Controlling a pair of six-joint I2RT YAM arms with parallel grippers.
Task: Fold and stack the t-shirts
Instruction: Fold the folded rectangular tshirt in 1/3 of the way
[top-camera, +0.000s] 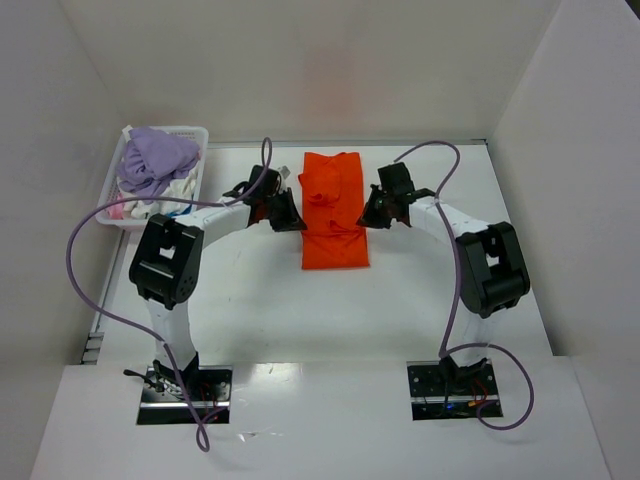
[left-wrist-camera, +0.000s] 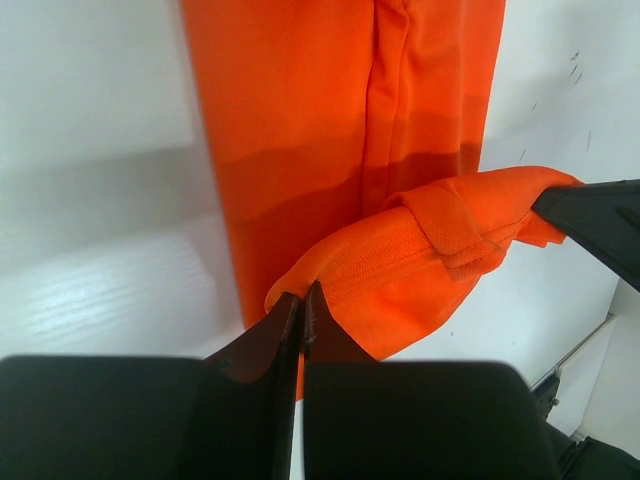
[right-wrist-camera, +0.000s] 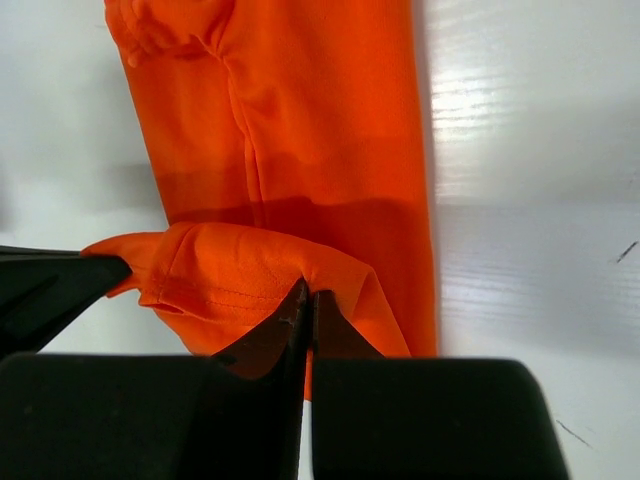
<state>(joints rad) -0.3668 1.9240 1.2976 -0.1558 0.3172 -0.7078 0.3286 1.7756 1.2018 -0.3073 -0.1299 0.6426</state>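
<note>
My left gripper (left-wrist-camera: 302, 296) and right gripper (right-wrist-camera: 308, 296) each pinch an opposite edge of a raised fold in the orange t-shirt (top-camera: 335, 240), a strip lying between them on the table (top-camera: 250, 290), its long axis running away from my bases.

The white desk (top-camera: 270, 300) carries an orange t-shirt (top-camera: 335, 245) lengthwise at its middle. A basket (top-camera: 198, 133) sits at its far-left corner.
</note>
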